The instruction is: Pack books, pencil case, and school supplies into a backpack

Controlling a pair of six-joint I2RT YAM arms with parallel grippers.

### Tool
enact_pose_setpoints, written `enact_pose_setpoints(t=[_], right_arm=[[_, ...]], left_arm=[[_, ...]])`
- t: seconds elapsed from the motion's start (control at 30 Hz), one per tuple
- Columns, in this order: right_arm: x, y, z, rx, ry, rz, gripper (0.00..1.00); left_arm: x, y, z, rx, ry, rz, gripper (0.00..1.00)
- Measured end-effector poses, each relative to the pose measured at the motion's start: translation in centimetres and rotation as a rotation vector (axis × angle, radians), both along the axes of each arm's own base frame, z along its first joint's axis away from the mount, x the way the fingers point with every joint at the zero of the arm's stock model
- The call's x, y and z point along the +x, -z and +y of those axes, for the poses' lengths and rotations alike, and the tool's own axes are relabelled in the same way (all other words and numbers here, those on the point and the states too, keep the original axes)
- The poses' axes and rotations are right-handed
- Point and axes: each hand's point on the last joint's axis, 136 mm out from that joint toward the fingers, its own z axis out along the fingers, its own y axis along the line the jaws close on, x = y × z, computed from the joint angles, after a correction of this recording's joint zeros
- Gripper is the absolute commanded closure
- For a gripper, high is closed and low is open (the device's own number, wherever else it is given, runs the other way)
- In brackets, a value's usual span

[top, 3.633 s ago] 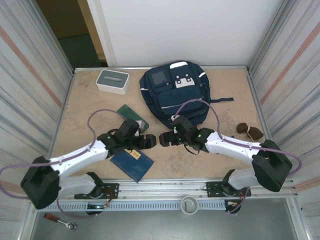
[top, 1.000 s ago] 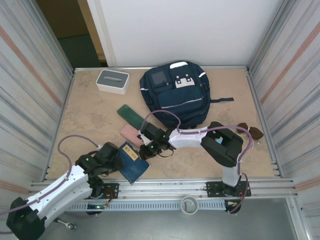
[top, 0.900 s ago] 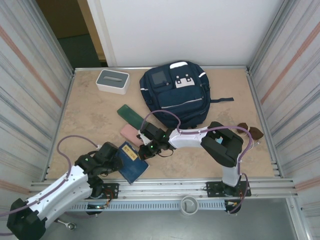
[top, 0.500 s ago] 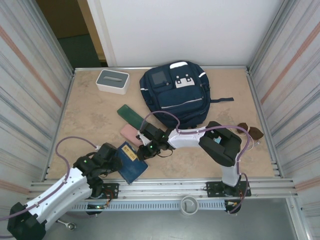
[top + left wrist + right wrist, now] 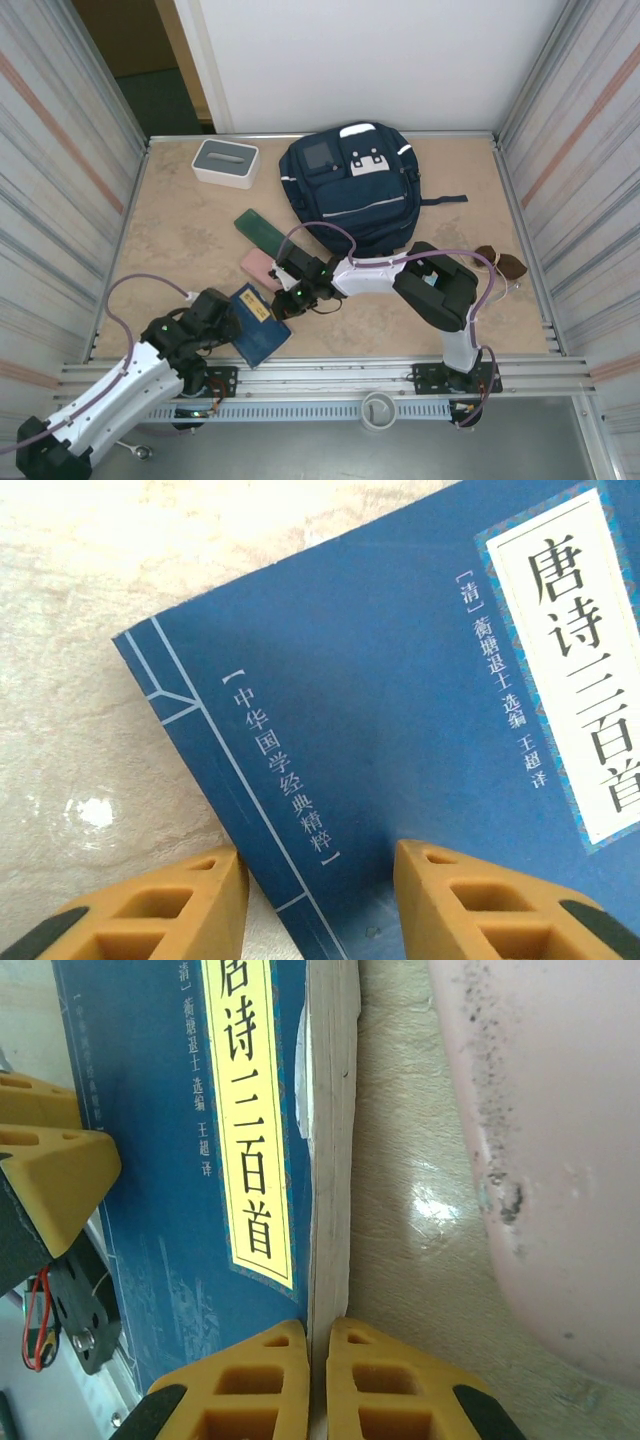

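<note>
The book lies flat on the worktop (image 5: 180, 235) near its front edge, well short of the backpack (image 5: 350, 195). Left gripper (image 5: 320, 865): jaws partly open, astride the cover's spine edge. Right gripper (image 5: 318, 1338): jaws closed together, tips against the page edge.

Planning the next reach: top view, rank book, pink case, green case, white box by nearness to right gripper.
1. book, at the right gripper
2. pink case, just beyond
3. green case, farther back
4. white box, back left

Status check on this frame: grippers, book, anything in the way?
Left gripper open, straddling book edge. Right gripper shut at its page edge. Book on table, unpacked. Pink case alongside.
</note>
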Motion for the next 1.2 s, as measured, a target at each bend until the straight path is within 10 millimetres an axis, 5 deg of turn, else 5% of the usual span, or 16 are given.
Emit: enact_pose_setpoints(t=[0.23, 0.5, 0.67, 0.83, 1.03, 1.2], right_arm=[[0.5, -0.6, 0.7, 0.012, 0.002, -0.030, 0.72], [0.0, 0.5, 1.1, -0.005, -0.025, -0.044, 0.61], [-0.1, 0.6, 1.4, -0.017, -0.033, -0.026, 0.71], [0.1, 0.7, 1.2, -0.028, -0.029, -0.037, 0.99], [-0.2, -0.4, 1.9, 0.020, -0.039, -0.024, 1.00], [-0.6, -4.0, 2.7, 0.118, -0.064, -0.016, 1.00]], left_arm=[[0.5, 0.0, 0.4, 0.029, -0.016, -0.018, 0.52], [1.2, 0.0, 0.1, 0.033, -0.019, -0.024, 0.49], [1.2, 0.0, 0.0, 0.034, -0.019, -0.023, 0.48], [1.3, -0.2, 0.4, 0.041, -0.027, -0.041, 0.48], [1.6, -1.3, 0.5, 0.025, -0.035, -0.084, 0.37], [3.5, -5.9, 0.4, -0.021, -0.071, -0.220, 0.35]])
